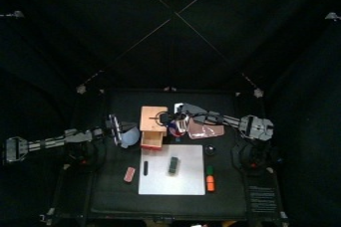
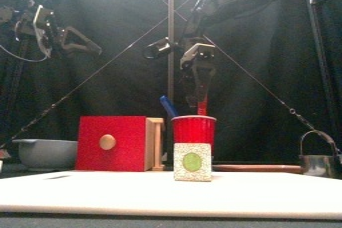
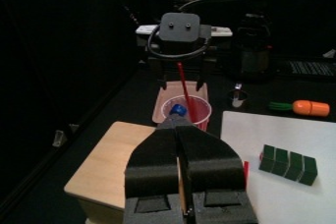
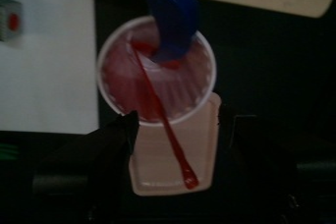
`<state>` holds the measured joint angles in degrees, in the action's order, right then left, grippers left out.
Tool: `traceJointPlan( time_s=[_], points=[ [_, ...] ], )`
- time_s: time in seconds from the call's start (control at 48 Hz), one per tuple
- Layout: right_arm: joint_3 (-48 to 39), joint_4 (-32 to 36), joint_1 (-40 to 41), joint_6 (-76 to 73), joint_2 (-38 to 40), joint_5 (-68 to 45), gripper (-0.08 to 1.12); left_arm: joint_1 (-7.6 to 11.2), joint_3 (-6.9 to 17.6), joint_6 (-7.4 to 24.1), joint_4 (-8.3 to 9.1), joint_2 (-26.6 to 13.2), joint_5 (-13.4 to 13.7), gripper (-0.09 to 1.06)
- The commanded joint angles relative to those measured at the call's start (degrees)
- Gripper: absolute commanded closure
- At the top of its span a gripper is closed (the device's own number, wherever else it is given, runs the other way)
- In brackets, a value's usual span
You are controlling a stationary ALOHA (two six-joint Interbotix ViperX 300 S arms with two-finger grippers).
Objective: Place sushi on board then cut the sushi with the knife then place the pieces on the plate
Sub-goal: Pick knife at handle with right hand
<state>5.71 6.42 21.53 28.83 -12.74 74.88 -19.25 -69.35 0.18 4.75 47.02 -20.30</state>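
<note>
The dark green sushi roll (image 1: 174,163) lies on the white cutting board (image 1: 189,174), its end face toward the front (image 2: 193,161). Behind it stands the red cup (image 2: 194,130) holding a blue knife (image 2: 167,105) and a red knife (image 2: 203,102). My right gripper (image 1: 173,119) hangs straight over the cup. In the right wrist view its jaws stand apart on either side of the red knife's handle (image 4: 171,135). My left gripper (image 3: 184,159) is shut and empty, raised above the wooden box (image 1: 154,129).
The pink tray (image 1: 204,130) lies right of the cup. A blue-grey bowl (image 2: 47,152) sits at the left, a metal cutter (image 2: 317,162) at the right. An orange toy (image 1: 209,181) lies just right of the board, and a small pinkish toy (image 1: 130,173) left of the board.
</note>
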Motion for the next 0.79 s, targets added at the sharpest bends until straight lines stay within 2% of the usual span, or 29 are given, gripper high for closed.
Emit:
traceJointPlan(
  time_s=[0.021,0.167,0.792],
  points=[
    [0.26,-0.18,0.09,0.44,1.49,0.09,0.19,-0.18,1.05,-0.18,-0.62,-0.09,-0.62,0.88],
    [-0.79,-0.18,-0.44,0.44,1.49,0.62,0.23,-0.18,1.14,-0.18,-2.11,-0.09,-0.62,0.88],
    [2.20,0.09,-1.67,0.53,1.32,2.64,0.26,-0.18,1.41,-0.18,-2.29,-0.09,-0.62,0.88]
  ],
)
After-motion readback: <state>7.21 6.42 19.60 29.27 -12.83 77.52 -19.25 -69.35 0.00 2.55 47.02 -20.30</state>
